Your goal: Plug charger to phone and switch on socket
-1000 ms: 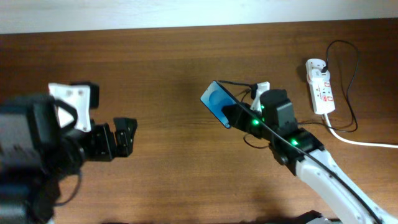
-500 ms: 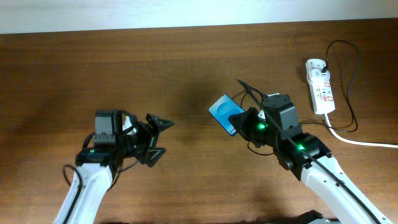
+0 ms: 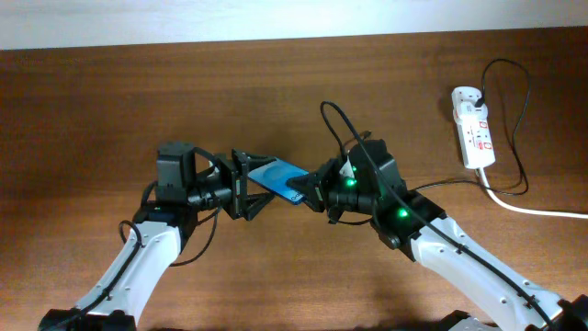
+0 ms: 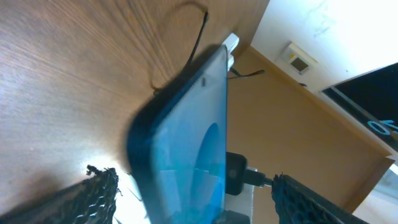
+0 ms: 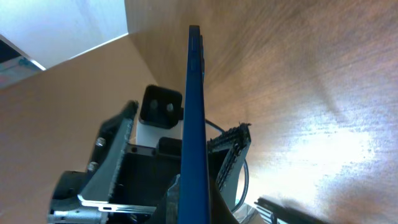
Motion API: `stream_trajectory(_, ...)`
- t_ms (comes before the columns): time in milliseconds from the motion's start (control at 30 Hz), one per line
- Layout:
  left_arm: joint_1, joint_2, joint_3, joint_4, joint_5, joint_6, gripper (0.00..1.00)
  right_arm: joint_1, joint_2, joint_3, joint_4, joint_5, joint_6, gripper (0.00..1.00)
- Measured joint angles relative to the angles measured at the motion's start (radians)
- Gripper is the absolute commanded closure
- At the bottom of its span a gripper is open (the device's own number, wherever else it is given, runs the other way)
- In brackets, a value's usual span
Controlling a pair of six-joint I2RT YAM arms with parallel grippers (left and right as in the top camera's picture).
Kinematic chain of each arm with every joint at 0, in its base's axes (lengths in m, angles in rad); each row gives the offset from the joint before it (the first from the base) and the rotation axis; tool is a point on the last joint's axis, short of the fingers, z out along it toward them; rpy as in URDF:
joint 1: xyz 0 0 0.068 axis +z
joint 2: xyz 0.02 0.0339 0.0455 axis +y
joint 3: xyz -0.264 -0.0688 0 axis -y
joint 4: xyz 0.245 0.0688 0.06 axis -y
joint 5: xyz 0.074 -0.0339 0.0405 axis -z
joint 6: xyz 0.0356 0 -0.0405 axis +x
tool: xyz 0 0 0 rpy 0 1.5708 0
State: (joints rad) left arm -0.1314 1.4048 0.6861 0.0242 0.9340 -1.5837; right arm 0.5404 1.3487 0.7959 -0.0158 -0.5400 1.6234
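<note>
Blue-screened, one phone (image 3: pixel 278 179) overhead mid-counter (image 3: pixel 92 101), clamped at its right end by the right claw (image 3: pixel 310 189), left claw (image 3: pixel 255 184) spread wide around the other end, both arms elbowed inward, one socket (image 3: pixel 473 129) far right, markings unreadable; at left wrist, phone between parted fingers (image 4: pixel 87 196); at right wrist, phone edge-on, gripped.

brown wooden table (image 3: pixel 110 101), pale wall (image 3: pixel 276 18)
</note>
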Motion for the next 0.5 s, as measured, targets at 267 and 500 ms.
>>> stream_trajectory(267, -0.037, 0.000, 0.000, 0.026, -0.007, -0.102, 0.66, 0.002, 0.001, 0.000, 0.010, 0.019, 0.019, 0.96)
stream_trajectory(500, -0.037, 0.000, 0.000, 0.040, -0.011, -0.138, 0.70, 0.018, 0.001, 0.000, 0.025, 0.044, 0.085, 0.95)
